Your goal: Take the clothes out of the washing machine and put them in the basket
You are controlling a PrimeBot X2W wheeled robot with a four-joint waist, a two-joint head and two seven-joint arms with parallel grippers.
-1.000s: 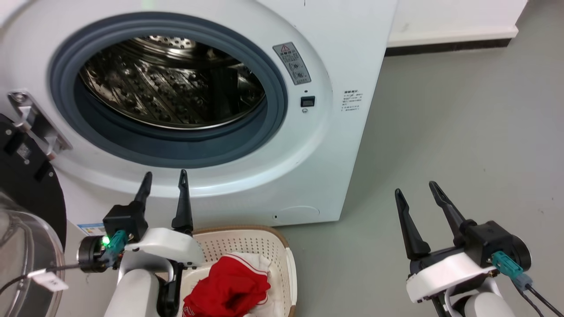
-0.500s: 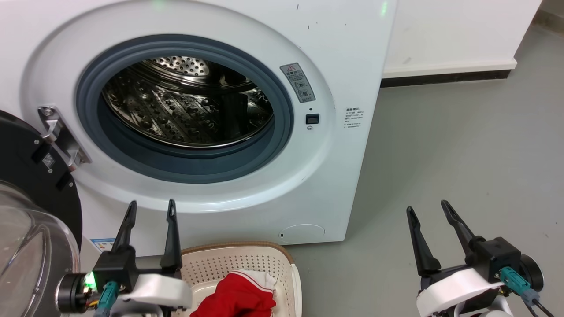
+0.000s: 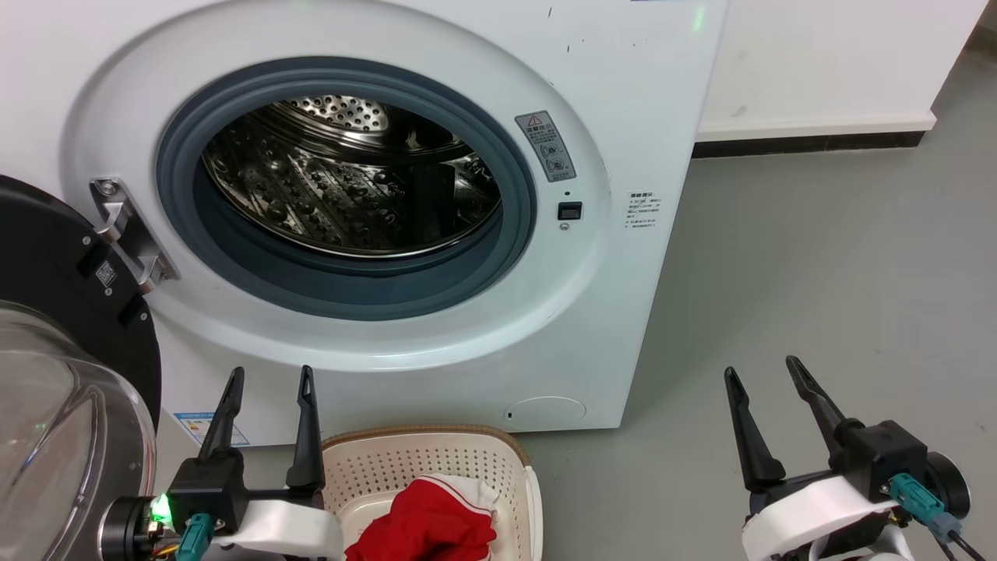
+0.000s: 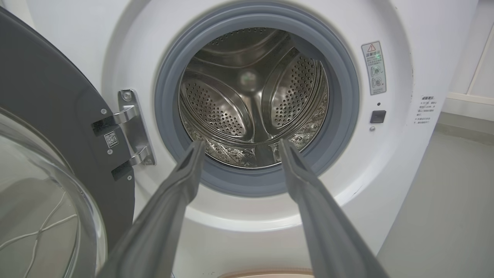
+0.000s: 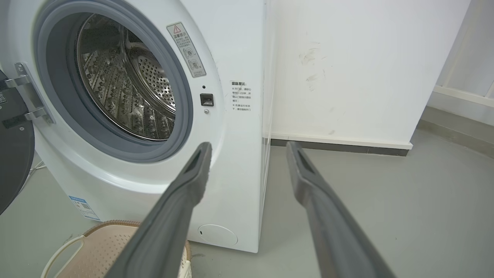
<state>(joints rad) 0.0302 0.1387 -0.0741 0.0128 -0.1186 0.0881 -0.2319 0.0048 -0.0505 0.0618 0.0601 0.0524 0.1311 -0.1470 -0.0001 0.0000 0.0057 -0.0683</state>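
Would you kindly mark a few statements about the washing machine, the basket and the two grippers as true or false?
1. The washing machine has its door open. True.
2. Red clothes lie in the basket. True.
3. Red clothes fill the drum. False: the visible part of the drum is bare steel.
4. The left gripper is shut on a garment. False: its fingers are apart and hold nothing.
5. The right gripper is open above the floor. True.

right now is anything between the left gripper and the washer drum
Nothing visible does. The left gripper, open, points straight at the drum of the washing machine; the door is swung aside to the left.
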